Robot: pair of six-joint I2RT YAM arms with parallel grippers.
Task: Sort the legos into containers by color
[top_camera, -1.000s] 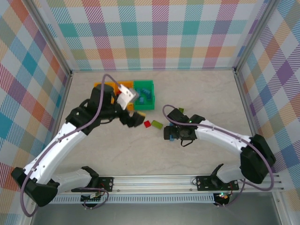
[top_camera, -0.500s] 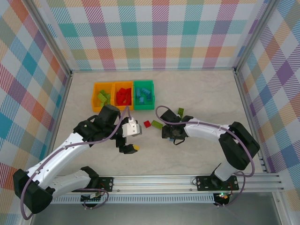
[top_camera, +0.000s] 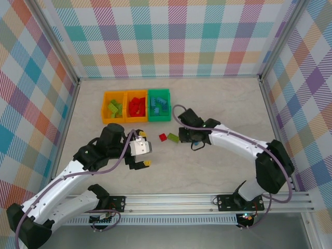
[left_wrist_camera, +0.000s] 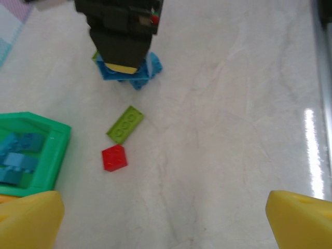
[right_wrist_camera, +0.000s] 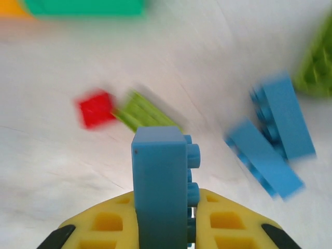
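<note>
Blue lego brick (right_wrist_camera: 158, 176) stands on end between the right jaws, which are closed on its studded face and underside, studs facing right in the right wrist view. Just ahead and to the right of these jaws, two more blue bricks (right_wrist_camera: 264, 158) lie touching on the pale surface (left_wrist_camera: 233, 129), with a lime green piece (right_wrist_camera: 316, 72) beyond them. Ahead and to the left lie a lime green brick (right_wrist_camera: 148, 114) and a red brick (right_wrist_camera: 96, 109), close together. Farther off in that direction is the green bin (top_camera: 159, 119), which already holds blue bricks; beside it the middle orange bin (top_camera: 136, 92) holds red ones and the far orange bin (top_camera: 104, 109) holds lime green ones.

The left jaws stand wide open with nothing between them, above bare surface, with the red and lime bricks ahead of them and the green bin off to their left.

The step in hand looks like the pickup of a blue brick, with the grip just made. The next move probably calls for lifting it clear of the two loose blue bricks, carrying it over the red and lime pair to the green bin, and opening above it. The brick is held near its lower end, so it could pivot if swung quickly.
</note>
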